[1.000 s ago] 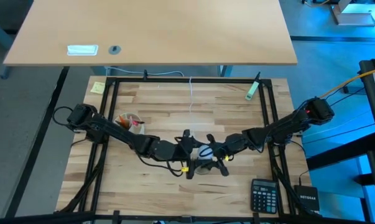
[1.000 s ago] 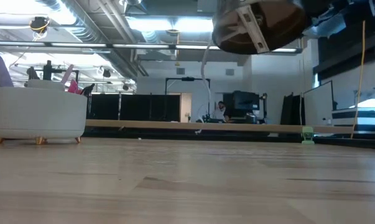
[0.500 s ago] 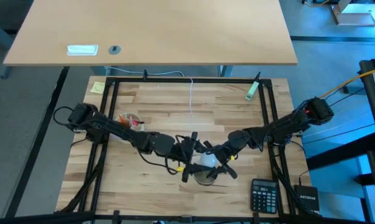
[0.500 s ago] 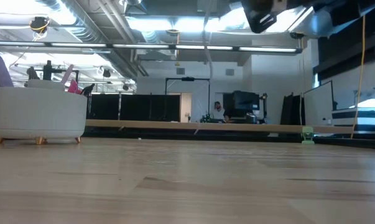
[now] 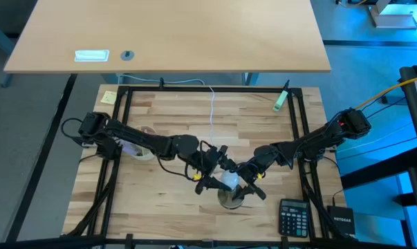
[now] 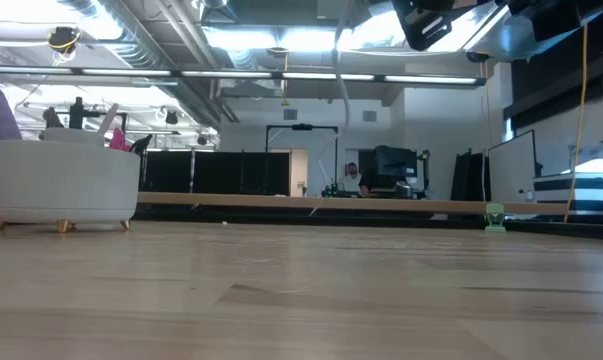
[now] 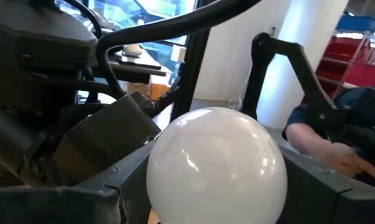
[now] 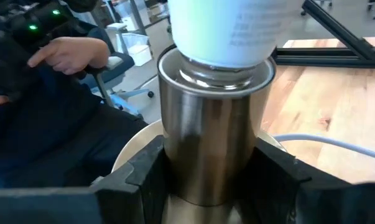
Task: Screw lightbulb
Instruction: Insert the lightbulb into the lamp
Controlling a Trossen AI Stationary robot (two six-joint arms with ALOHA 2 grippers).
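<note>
Nearest the front edge of the desk (image 5: 167, 200), a black calculator (image 5: 294, 218) is lying at the right side. Just beyond it, over the middle of the desk, the lightbulb (image 5: 229, 182) is being held raised above the surface between the two arms. It is being gripped around its white globe by the left gripper (image 7: 215, 180), whose fingers (image 7: 131, 168) are pressing on either side of it. The lightbulb's grey screw base is sitting in the mouth of the silvery socket (image 8: 213, 134), which is being clamped on its metal barrel by the right gripper (image 8: 212, 165). A thin white cord (image 5: 213, 111) is running from the socket toward the far edge. Farther off at the left, a white holder (image 6: 63, 185) is standing on the desk. In front of the desk, a person's hand (image 8: 69, 55) is being seen.
</note>
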